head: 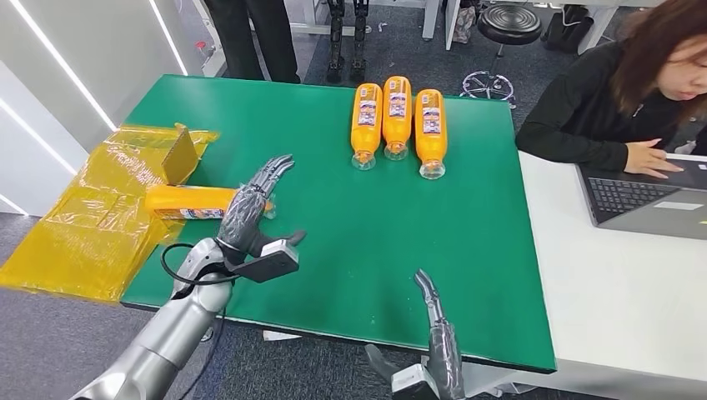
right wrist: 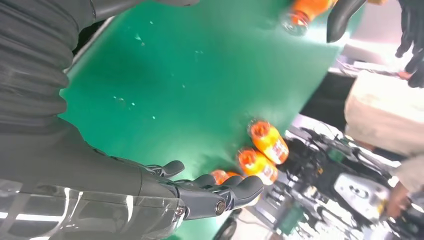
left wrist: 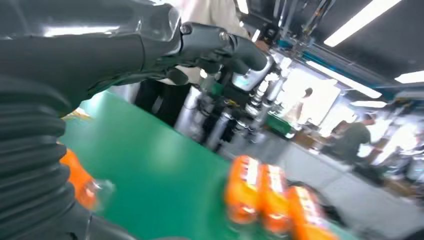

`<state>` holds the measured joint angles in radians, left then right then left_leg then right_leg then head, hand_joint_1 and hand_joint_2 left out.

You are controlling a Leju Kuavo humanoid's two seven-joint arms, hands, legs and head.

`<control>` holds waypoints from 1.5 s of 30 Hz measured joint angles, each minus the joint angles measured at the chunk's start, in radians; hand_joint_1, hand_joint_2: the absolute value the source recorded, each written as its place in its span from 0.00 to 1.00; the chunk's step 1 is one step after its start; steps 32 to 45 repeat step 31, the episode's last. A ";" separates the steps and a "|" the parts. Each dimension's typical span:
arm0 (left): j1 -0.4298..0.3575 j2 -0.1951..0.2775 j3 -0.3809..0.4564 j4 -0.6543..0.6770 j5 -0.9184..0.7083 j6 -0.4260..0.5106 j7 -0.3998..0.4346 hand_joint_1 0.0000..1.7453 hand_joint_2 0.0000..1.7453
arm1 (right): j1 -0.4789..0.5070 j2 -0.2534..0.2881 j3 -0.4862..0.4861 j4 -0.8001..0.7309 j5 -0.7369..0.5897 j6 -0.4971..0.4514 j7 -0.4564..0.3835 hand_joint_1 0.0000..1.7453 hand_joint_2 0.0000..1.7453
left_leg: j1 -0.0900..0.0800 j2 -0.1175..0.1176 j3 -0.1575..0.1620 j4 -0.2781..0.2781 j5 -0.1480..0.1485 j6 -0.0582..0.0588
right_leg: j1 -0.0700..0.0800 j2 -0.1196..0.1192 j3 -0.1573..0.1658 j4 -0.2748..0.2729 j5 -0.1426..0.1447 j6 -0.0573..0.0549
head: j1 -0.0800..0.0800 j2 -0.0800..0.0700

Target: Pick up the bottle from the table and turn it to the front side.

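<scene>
An orange bottle (head: 188, 202) lies on its side at the left of the green table (head: 350, 225), cap end pointing right. My left hand (head: 250, 212) stands over that cap end with fingers stretched out and thumb spread, holding nothing. In the left wrist view the bottle (left wrist: 77, 177) lies close beside the hand (left wrist: 150, 45). My right hand (head: 439, 337) is open above the table's front edge, fingers straight, far from the bottle. The right wrist view shows this hand (right wrist: 200, 192) with nothing in it and the bottle (right wrist: 305, 10) far off.
Three more orange bottles (head: 398, 121) lie side by side at the back of the table, labels up. Yellow plastic sheeting with a cardboard box (head: 179, 154) hangs off the left edge. A seated person (head: 617, 92) uses a laptop (head: 646, 196) on the white table to the right.
</scene>
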<state>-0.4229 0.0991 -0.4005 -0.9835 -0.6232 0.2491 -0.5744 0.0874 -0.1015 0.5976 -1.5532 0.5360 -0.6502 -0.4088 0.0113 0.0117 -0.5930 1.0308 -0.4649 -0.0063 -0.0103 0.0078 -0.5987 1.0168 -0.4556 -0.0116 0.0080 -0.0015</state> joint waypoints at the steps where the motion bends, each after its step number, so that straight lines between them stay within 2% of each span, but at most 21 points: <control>1: 0.021 -0.007 0.000 -0.034 0.062 -0.034 -0.030 0.00 1.00 | 0.002 0.000 0.000 0.000 -0.013 -0.012 -0.017 0.00 1.00 | 0.000 0.000 0.000 0.000 0.000 0.000 | 0.000 0.000 0.000 0.000 0.000 0.000 | 0.000 0.000; 4: 0.088 -0.034 -0.008 -0.131 0.264 -0.151 -0.101 0.00 1.00 | 0.009 0.000 0.000 -0.008 -0.064 -0.029 -0.084 0.00 1.00 | 0.000 0.000 0.000 0.000 0.000 0.000 | 0.000 0.000 0.000 0.000 0.000 0.000 | 0.000 0.000; 9: 0.189 -0.081 -0.039 -0.293 0.590 -0.323 -0.126 0.00 1.00 | 0.026 0.000 0.000 -0.065 -0.152 -0.031 -0.215 0.00 1.00 | 0.000 0.000 0.000 0.000 0.000 0.000 | 0.000 -0.001 0.000 0.000 0.000 0.000 | 0.000 0.000; 14: 0.269 -0.142 -0.047 -0.370 0.652 -0.410 -0.127 0.00 1.00 | 0.040 -0.002 0.000 -0.128 -0.175 -0.031 -0.259 0.00 1.00 | 0.000 0.000 0.000 0.000 -0.001 0.001 | 0.000 -0.001 0.000 0.000 0.000 0.000 | 0.000 0.000; 21: 0.359 -0.198 -0.047 -0.452 0.652 -0.442 -0.127 0.00 1.00 | 0.046 -0.006 0.000 -0.183 -0.149 -0.031 -0.268 0.00 1.00 | 0.000 0.000 0.000 0.000 -0.001 0.001 | 0.000 -0.001 0.000 0.000 0.000 0.000 | 0.000 0.000; 27: 0.400 -0.225 -0.047 -0.492 0.649 -0.448 -0.127 0.00 1.00 | 0.046 -0.008 0.000 -0.225 -0.111 -0.031 -0.268 0.00 1.00 | 0.000 0.000 0.000 0.000 -0.001 0.001 | 0.000 -0.001 0.000 0.000 0.000 0.000 | 0.000 0.000; 45: 0.414 -0.234 -0.047 -0.504 0.647 -0.447 -0.127 0.00 1.00 | 0.046 -0.008 -0.001 -0.250 -0.091 -0.024 -0.265 0.00 1.00 | 0.000 0.000 -0.001 0.000 -0.001 0.001 | 0.000 -0.002 0.000 0.000 0.000 0.000 | 0.000 0.000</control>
